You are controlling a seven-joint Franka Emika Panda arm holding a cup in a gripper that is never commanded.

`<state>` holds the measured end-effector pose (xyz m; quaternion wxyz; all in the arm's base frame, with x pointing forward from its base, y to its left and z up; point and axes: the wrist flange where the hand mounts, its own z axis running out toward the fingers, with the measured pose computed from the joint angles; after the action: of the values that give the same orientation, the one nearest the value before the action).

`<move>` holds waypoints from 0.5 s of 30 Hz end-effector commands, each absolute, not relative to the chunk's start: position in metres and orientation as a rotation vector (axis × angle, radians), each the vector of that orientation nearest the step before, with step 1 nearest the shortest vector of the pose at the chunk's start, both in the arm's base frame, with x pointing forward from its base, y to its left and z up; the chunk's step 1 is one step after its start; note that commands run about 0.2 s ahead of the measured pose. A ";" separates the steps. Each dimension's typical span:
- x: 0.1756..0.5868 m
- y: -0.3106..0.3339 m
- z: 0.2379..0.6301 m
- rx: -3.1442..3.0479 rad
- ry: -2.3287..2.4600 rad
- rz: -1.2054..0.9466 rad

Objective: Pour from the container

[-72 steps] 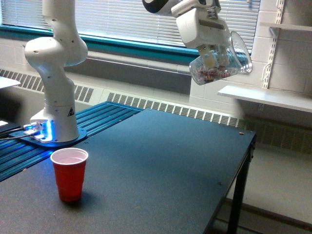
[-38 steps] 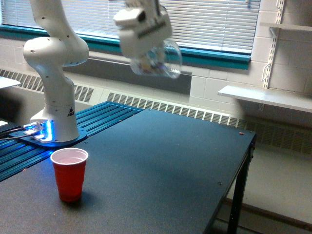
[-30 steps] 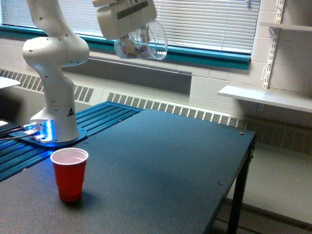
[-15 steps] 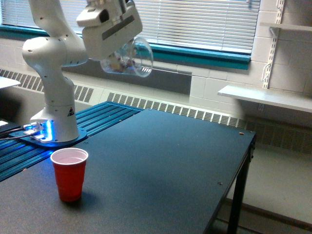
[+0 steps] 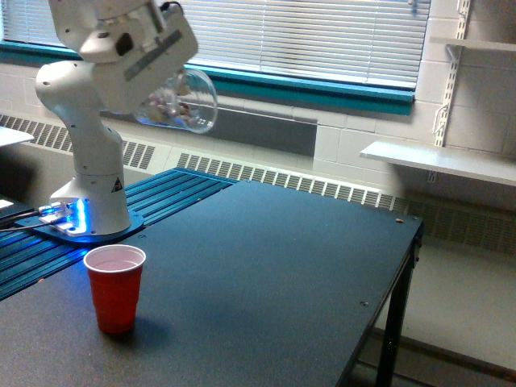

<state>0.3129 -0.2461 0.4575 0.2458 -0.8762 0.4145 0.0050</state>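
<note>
We saw our gripper (image 5: pixel 165 101) clamped on the clear cup (image 5: pixel 179 102), tipped sideways high above the red cup (image 5: pixel 115 288). It had moved much closer over the red cup than before.

- The container (image 5: pixel 179 102) is a clear, glass-like cup with a wide flared rim.
- It hangs high in the air, tipped on its side, with its rim facing the exterior view's right.
- Small pale and reddish pieces lie inside it; what they are cannot be told.
</note>
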 end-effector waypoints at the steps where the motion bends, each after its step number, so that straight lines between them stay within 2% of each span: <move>1: 0.291 -0.263 0.455 -2.376 1.065 -0.028; 8: 0.273 -0.278 0.446 -2.352 1.060 -0.050; 15: 0.259 -0.287 0.420 -2.349 1.038 -0.002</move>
<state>0.2675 -0.2834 0.4384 0.2761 -0.8661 0.4165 -0.0097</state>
